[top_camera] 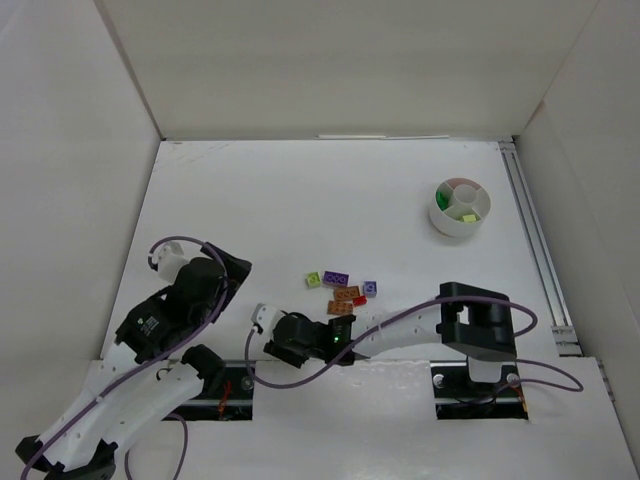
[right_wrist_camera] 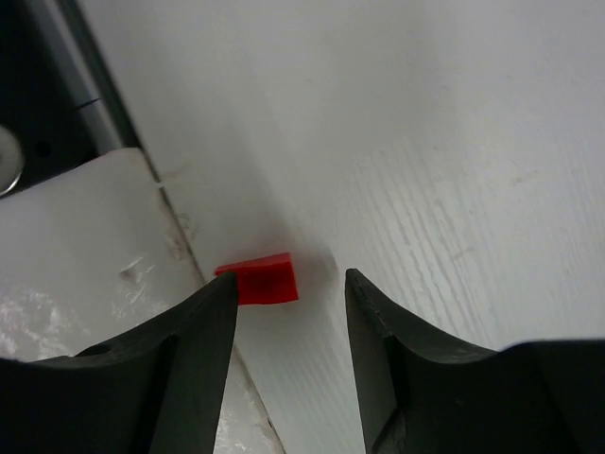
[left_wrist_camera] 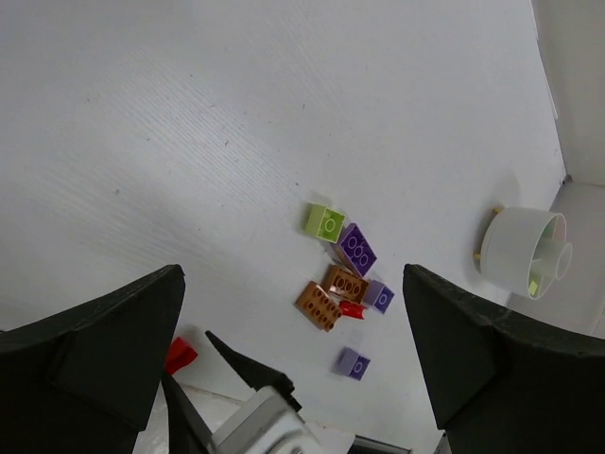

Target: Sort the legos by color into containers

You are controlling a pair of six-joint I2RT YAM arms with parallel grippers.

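A small red lego (right_wrist_camera: 260, 282) lies on the white table at its near edge seam. My right gripper (right_wrist_camera: 288, 282) is open around it, the left finger close beside it, with a gap to the right finger. In the left wrist view the same red lego (left_wrist_camera: 180, 355) lies by the right gripper (left_wrist_camera: 194, 378). My left gripper (left_wrist_camera: 291, 274) is open and empty, held above the table. A cluster of legos lies nearby: yellow-green (top_camera: 313, 279), purple (top_camera: 336, 277), orange-brown (top_camera: 347, 293), red (top_camera: 359, 300). The round white dish (top_camera: 445, 222) stands far right and holds a few pieces.
White walls enclose the table on three sides. A metal rail (top_camera: 535, 240) runs along the right edge. The right arm (top_camera: 420, 325) stretches leftward along the near edge. A lone pale purple lego (left_wrist_camera: 351, 363) lies near the cluster. The dish also shows in the left wrist view (left_wrist_camera: 515, 248).
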